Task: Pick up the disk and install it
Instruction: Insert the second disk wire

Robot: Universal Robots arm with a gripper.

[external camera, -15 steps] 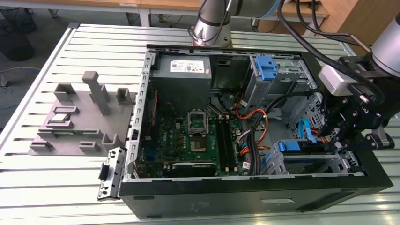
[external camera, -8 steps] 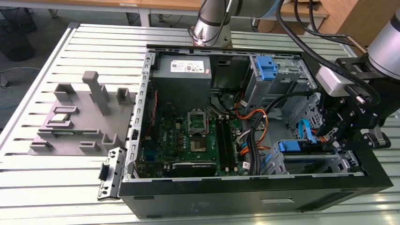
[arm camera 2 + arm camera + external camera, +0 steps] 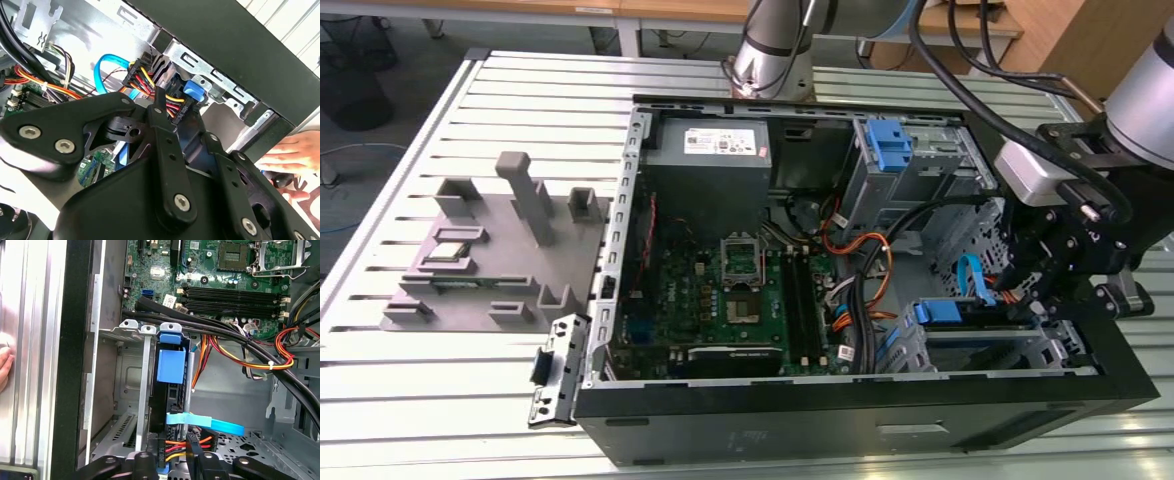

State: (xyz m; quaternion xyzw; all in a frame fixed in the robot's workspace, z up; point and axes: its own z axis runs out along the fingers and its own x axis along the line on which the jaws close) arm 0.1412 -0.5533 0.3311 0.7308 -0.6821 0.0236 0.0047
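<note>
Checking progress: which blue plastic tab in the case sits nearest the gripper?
The blue tab on the lower drive cage, beside the black gripper; the other tab stands farther back, near the grey power-supply box.

Pincer lowered, arm bent over

I'm seeing blue rails on the disk, green motherboard, black tool, grey ribbed counter, black case.
</note>
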